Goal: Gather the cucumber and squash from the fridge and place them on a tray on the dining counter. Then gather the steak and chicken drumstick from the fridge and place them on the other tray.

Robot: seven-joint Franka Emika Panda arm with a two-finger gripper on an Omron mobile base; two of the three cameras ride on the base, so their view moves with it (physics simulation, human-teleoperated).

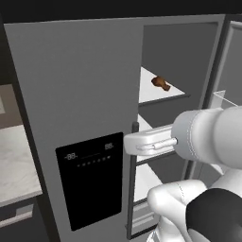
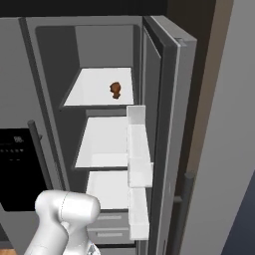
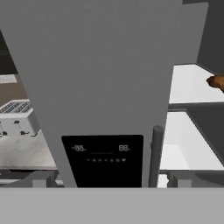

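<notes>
your claw (image 3: 107, 180) is spread wide and holds nothing; in the hand view its two finger tips (image 3: 41, 179) poke up at the bottom edge, aimed at the shut left door of the fridge (image 1: 75, 94), level with the black dispenser panel (image 3: 103, 159) and the dark vertical handle (image 3: 155, 155) beside it. in the left base view you see the white arm rise from the lower right and bend, with the hand reaching level toward the door edge near that handle, touching nothing that you can make out. the right fridge door (image 2: 167, 124) stands swung open. count with me: one chicken drumstick (image 2: 115, 89), small and dark brown, lying on the top shelf (image 2: 89, 92) toward its front right; three white shelves stacked inside, the lower two bare where you can see them; and door bins (image 2: 138, 164) stacked on the open door, their number hard to tell. in the hand view the drumstick is cut off by the right edge. a toaster (image 3: 17, 118) sits on the marble counter (image 3: 26, 151) left of the fridge, partly cut by the frame. the bottom drawers of the fridge are partly hidden behind your arm in the right base view.
</notes>
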